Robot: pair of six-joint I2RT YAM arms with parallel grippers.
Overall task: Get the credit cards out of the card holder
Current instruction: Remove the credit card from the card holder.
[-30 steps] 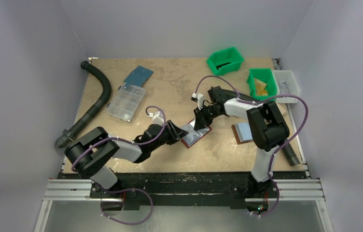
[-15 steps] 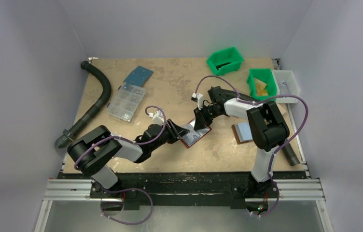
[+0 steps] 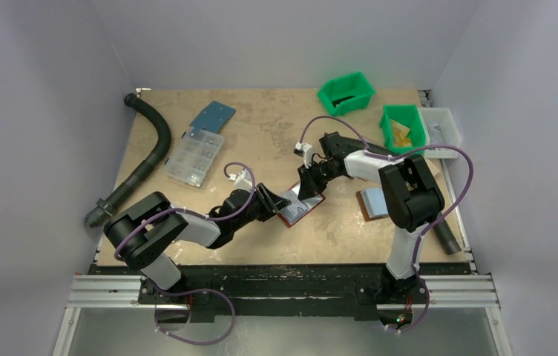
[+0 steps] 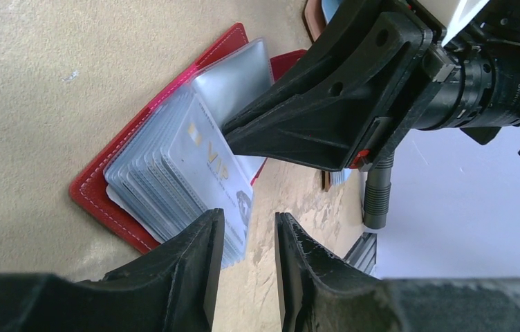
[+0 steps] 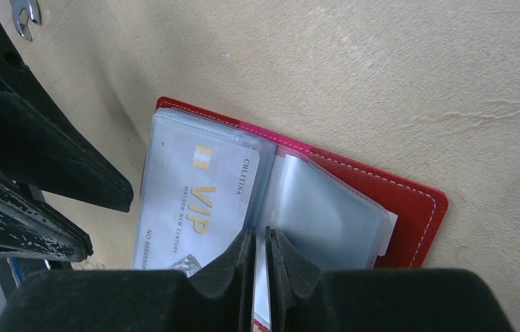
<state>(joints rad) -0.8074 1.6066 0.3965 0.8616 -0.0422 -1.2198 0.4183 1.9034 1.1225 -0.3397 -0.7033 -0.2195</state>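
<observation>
The card holder (image 3: 296,213) lies open on the table, red cover (image 4: 98,190) down and pale shiny pockets up (image 5: 409,200). A pale blue credit card with gold "VIP" lettering (image 5: 195,207) tops the left stack and sticks out past the holder's edge (image 4: 212,162). My right gripper (image 3: 308,193) points down at the fold, jaws almost together (image 5: 260,235) with a pale pocket leaf in the thin gap. My left gripper (image 3: 272,204) is low at the card's protruding end. It is open a little (image 4: 247,225) with nothing clamped, and the card's corner lies beside its left finger.
A brown folder with a pale blue inside (image 3: 375,202) lies to the right. Two green bins (image 3: 346,93) (image 3: 402,126) and a white tray (image 3: 439,126) stand at the back right. A clear parts box (image 3: 194,157), a blue plate (image 3: 212,116) and a black hose (image 3: 150,148) are at the left.
</observation>
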